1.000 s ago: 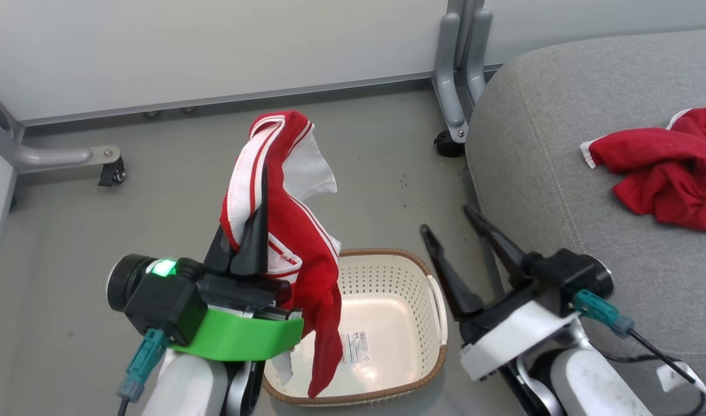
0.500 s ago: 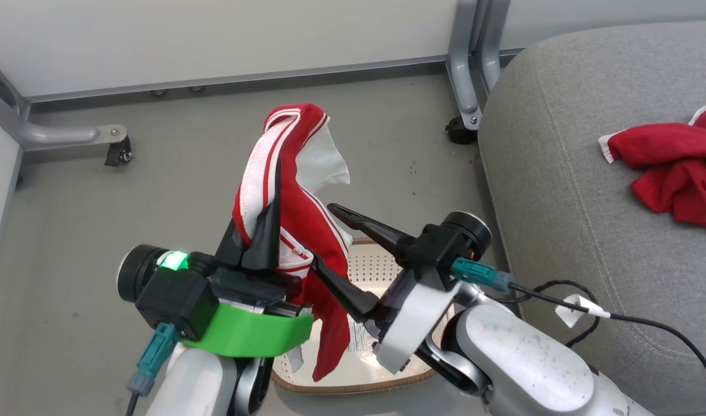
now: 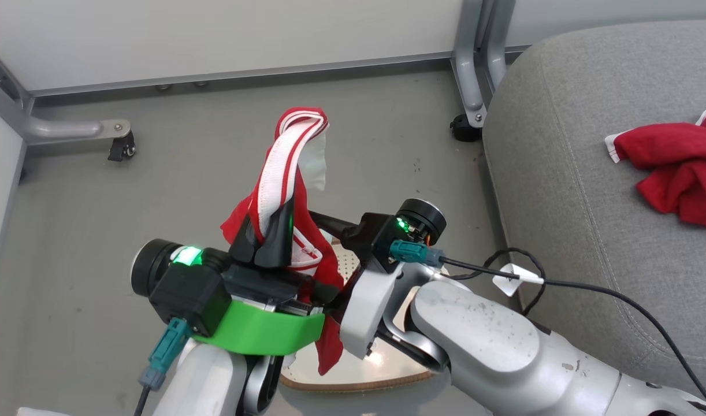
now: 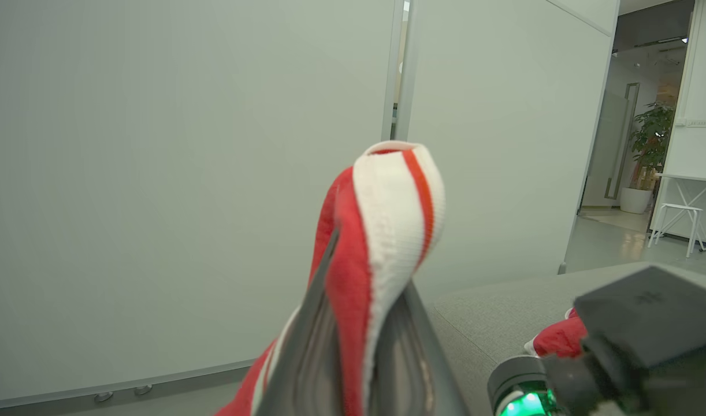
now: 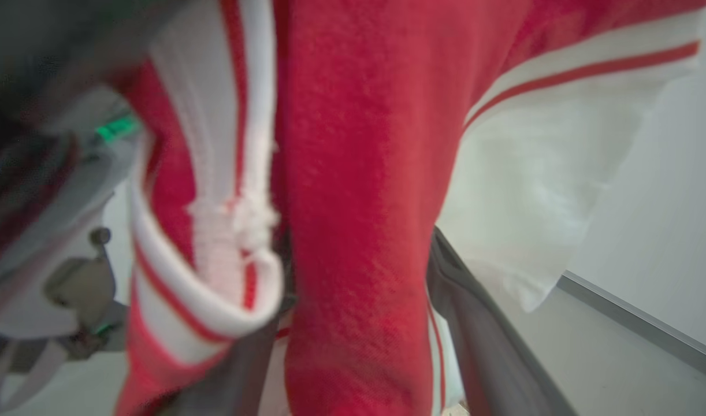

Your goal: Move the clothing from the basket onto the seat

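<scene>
Red fabric with white stripe trim is hanging from the left gripper. Its dark fingers are pinching tight on the red garment and holding it up off the floor. A white ribbed band is looping over the fingertips at the top. A red tail is dangling down over the left edge of the basket. The basket is sitting on the grey floor, just beside the rounded left edge of the seat.

The right gripper is lying across above the basket, pointing at the hanging cloth. Its jaws are standing wide, with one finger on each side of the red fabric and not clamping it. I cannot tell whether the pads are touching the cloth.

A second garment, red with a white cuff, is lying crumpled on the seat, well in from that left edge.
</scene>
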{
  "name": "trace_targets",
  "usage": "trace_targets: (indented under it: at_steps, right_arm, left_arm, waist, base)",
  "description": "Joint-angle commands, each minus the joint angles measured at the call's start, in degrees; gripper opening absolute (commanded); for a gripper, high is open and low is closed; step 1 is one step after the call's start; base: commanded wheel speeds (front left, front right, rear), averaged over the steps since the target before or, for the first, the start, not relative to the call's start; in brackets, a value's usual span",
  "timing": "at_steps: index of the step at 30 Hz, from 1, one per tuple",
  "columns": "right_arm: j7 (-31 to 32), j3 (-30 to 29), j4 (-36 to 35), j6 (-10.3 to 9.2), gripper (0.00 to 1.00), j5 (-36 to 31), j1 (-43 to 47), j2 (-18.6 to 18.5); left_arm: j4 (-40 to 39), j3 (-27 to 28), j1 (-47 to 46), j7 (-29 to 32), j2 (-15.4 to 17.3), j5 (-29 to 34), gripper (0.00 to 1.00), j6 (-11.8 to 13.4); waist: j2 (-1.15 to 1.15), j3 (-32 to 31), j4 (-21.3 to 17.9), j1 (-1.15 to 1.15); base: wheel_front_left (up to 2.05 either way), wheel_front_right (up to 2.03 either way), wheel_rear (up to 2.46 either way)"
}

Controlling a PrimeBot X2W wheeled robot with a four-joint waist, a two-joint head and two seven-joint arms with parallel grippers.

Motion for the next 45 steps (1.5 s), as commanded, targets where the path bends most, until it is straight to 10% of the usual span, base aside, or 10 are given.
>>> trace_targets:
  at_steps: [1, 21, 22, 24, 45]
  right_arm:
    - [-0.5, 0.6, 1.0, -0.02, 0.0, 0.9, -1.0, 0.3]
    - [-4.6, 5.2, 6.8, -0.02, 0.0, 6.8, -4.9, 1.1]
    - [-4.7, 5.2, 6.9, -0.02, 0.0, 6.9, -5.0, 1.1]
    - [-4.9, 5.3, 7.1, -0.02, 0.0, 7.2, -5.3, 0.9]
    - [-5.9, 0.7, 9.5, -0.02, 0.0, 7.4, -2.6, -1.2]
  left_arm:
    - [0.0, 0.0, -0.9, -0.3, 0.0, -0.4, 0.0, -0.3]
    - [0.2, 0.2, 0.1, -0.6, 0.6, -0.7, 0.0, 0.6]
    - [0.3, 0.2, 0.1, -0.6, 0.7, -0.7, 0.09, 0.7]
    - [0.2, 0.3, 0.1, -0.6, 0.8, -0.3, 1.0, 1.0]
    - [-2.2, -1.7, 9.1, 4.1, 8.9, 0.3, 1.0, -0.5]
  waist:
    - [0.0, -0.1, 0.1, 0.0]
    - [0.0, -0.5, -0.1, 0.0]
    - [0.0, -0.5, -0.1, 0.0]
    - [0.0, -0.6, 0.0, 0.0]
    - [0.0, -2.3, 2.7, 0.0]
  base:
    - [0.0, 0.0, 0.0]
    - [0.0, 0.0, 0.0]
    - [0.0, 0.0, 0.0]
    - [0.0, 0.0, 0.0]
    - [0.0, 0.0, 0.0]
